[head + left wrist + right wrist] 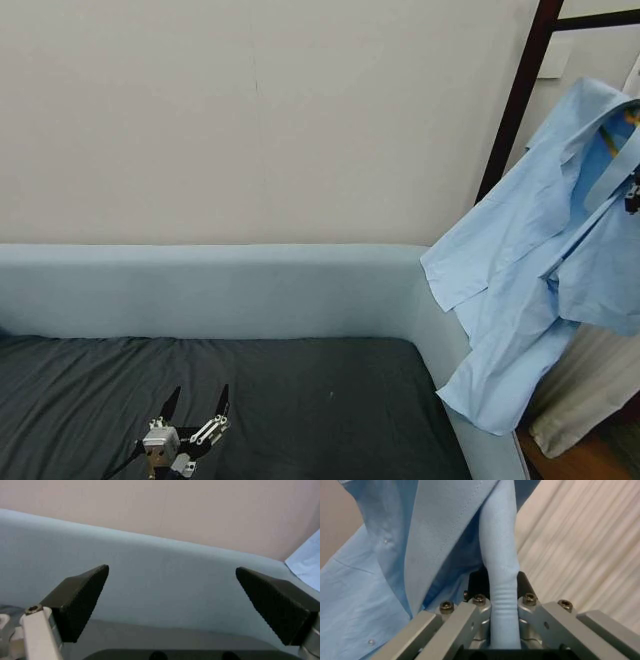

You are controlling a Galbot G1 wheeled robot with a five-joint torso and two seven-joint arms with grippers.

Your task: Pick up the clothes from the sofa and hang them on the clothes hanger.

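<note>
A light-blue shirt (540, 290) hangs in the air at the right, beside the sofa's right end and in front of a dark rack post (515, 100). My right gripper (633, 190) sits at the shirt's collar side at the frame's right edge. In the right wrist view, the right gripper (501, 581) is shut on a gathered strip of the shirt's light-blue cloth. My left gripper (200, 392) hovers low over the dark seat, open and holding nothing. The left gripper (171, 570) faces the backrest (150, 577).
The sofa has a pale blue backrest (200, 290) and a dark grey seat (320, 400). A plain wall rises behind it. A white ribbed cloth (585, 385) hangs below the shirt past the sofa's right arm, over a wooden floor.
</note>
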